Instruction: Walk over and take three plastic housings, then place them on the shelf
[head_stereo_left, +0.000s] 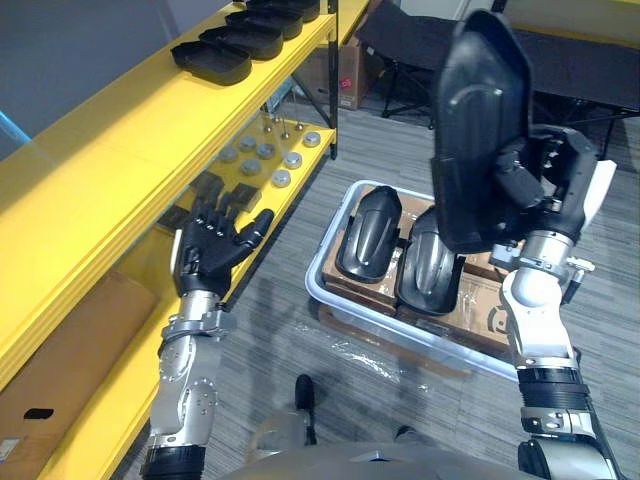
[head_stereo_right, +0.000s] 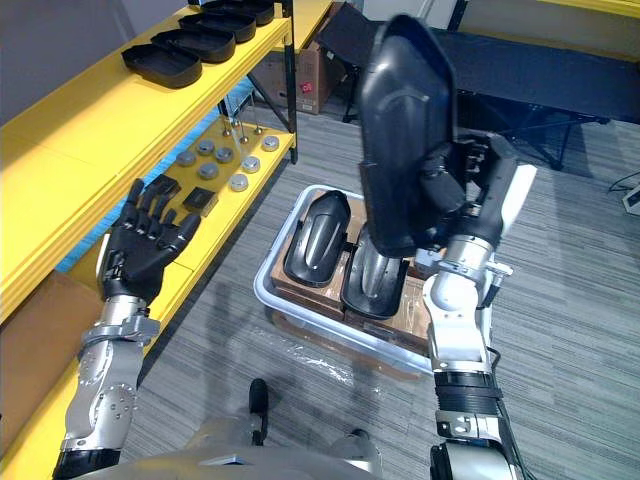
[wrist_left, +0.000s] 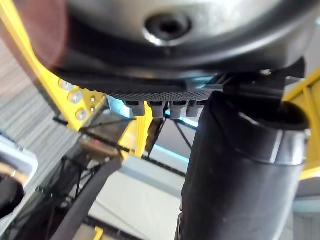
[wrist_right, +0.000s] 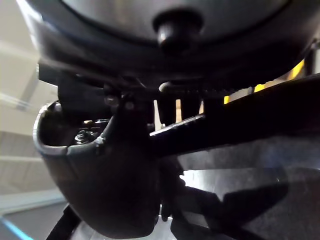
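My right hand (head_stereo_left: 545, 185) is shut on a black plastic housing (head_stereo_left: 480, 130), held upright and raised above the bin; the same housing (head_stereo_right: 405, 130) stands tall in the right eye view. Two more black housings (head_stereo_left: 370, 232) (head_stereo_left: 428, 262) lie side by side in a white bin (head_stereo_left: 330, 290) on the floor. Several housings (head_stereo_left: 212, 60) sit in a row on the top board of the yellow shelf (head_stereo_left: 120, 170). My left hand (head_stereo_left: 208, 250) is open, fingers spread, in front of the shelf's lower level, holding nothing.
Round metal discs (head_stereo_left: 265, 160) and small black parts (head_stereo_left: 210, 190) lie on the shelf's lower board. A cardboard box (head_stereo_left: 350, 75) and a black folding cot (head_stereo_left: 580, 60) stand behind the bin. Grey carpet lies between shelf and bin.
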